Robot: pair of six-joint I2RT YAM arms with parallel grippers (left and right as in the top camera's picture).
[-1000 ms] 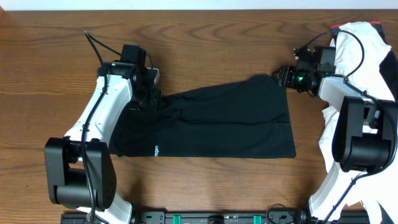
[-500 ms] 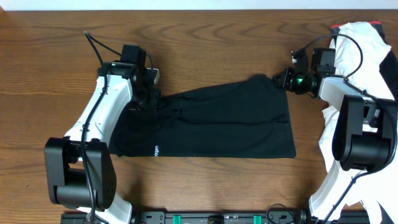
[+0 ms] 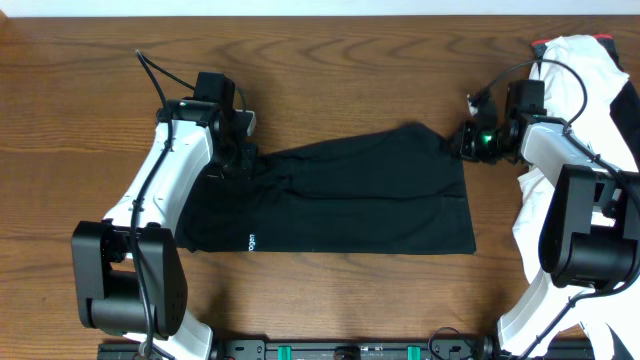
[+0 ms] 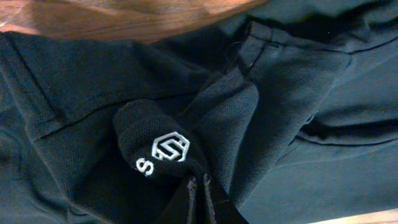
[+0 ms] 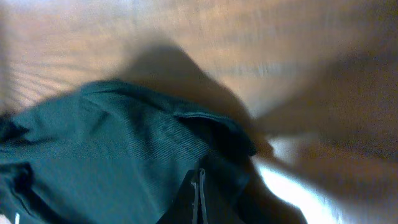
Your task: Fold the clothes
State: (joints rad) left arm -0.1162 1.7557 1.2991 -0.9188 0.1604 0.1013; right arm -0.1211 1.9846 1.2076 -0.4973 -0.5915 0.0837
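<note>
We are pinching the black soft-fabric T-shirt, lying as a wide band mid-way across the brown wooden desk, at its far left corner with left gripper, right gripper shut on nothing, and we should be lifting both corners evenly and taut toward the near hem.

The overhead view looks straight down on the desk, far enough off to take in both arms and the whole shirt. The left wrist view looks past the left gripper, very near the shirt's left end. The right wrist view, blurred, looks past the right gripper at its right corner.
</note>
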